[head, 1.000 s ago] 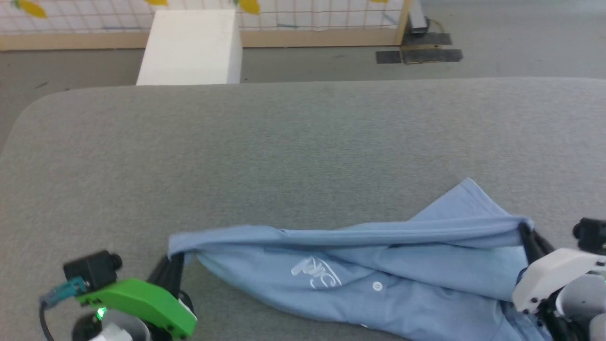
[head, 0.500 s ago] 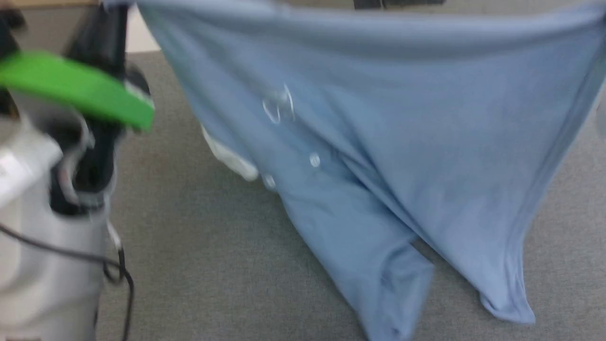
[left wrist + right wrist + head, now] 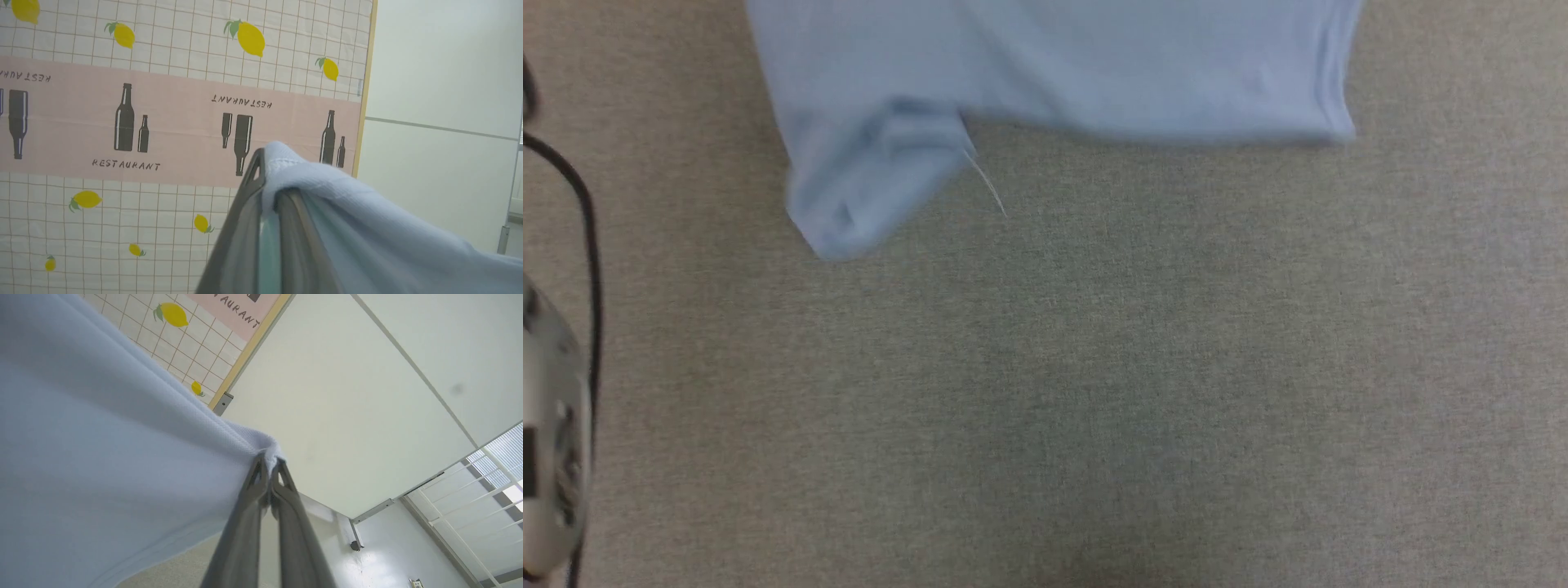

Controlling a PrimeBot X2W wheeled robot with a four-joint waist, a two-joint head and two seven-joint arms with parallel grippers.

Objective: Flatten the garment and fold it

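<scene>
**Grey bench beneath a raised garment**

Head view: the pale blue garment, blurred, hangs across the bench's far side. Its hem runs straight, one sleeve droops at the left, and a white thread trails from it.

Left wrist view: before a lemon-print screen, the left gripper is clamped on a bunched fold of the garment.

Right wrist view: against a white wall, the right gripper pinches the garment's textured edge.

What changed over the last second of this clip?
The light blue polo shirt went from lying bunched on the grey cloth-topped table to hanging above it, raised by both arms; the head camera shifted too. Unchanged: the left hand and right hand stay shut on its edge.
</scene>
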